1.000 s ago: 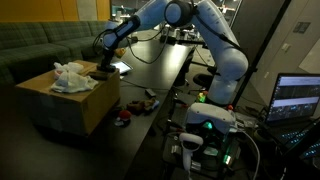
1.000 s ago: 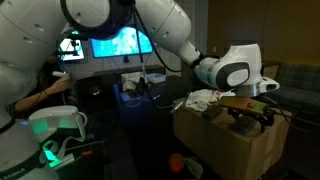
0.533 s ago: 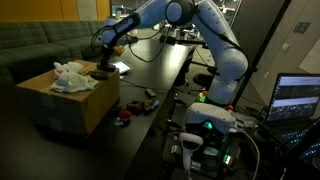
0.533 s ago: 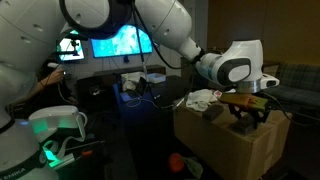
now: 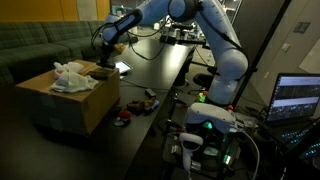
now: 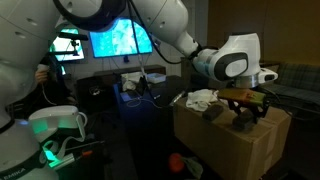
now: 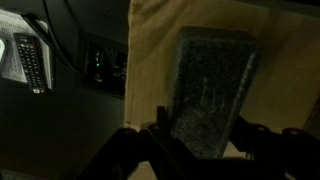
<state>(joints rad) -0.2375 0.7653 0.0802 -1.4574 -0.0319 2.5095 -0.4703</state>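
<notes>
Closely under the wrist camera, the cardboard box [image 7: 150, 70] showed a bare strip of its top between the dark grey block [image 7: 212, 85] and the box's side edge. Past that edge the scene dropped away to a remote control [image 7: 30, 62] lying lower down. The end effector [image 7: 205, 135] stood about half closed, its fingers [image 7: 160, 132] set against the two long sides of the block at its nearer end. The block therefore lay directly between them and stretched away from the wrist; whether it had left the cardboard could not be told. In an exterior view the end effector [image 5: 103, 66] hung over one corner of the box, close to its rim, with open air above. A crumpled white cloth [image 5: 72, 76] lay further along the box top, apart from the fingers. Beyond the box ran the long dark table [image 5: 150, 75].
</notes>
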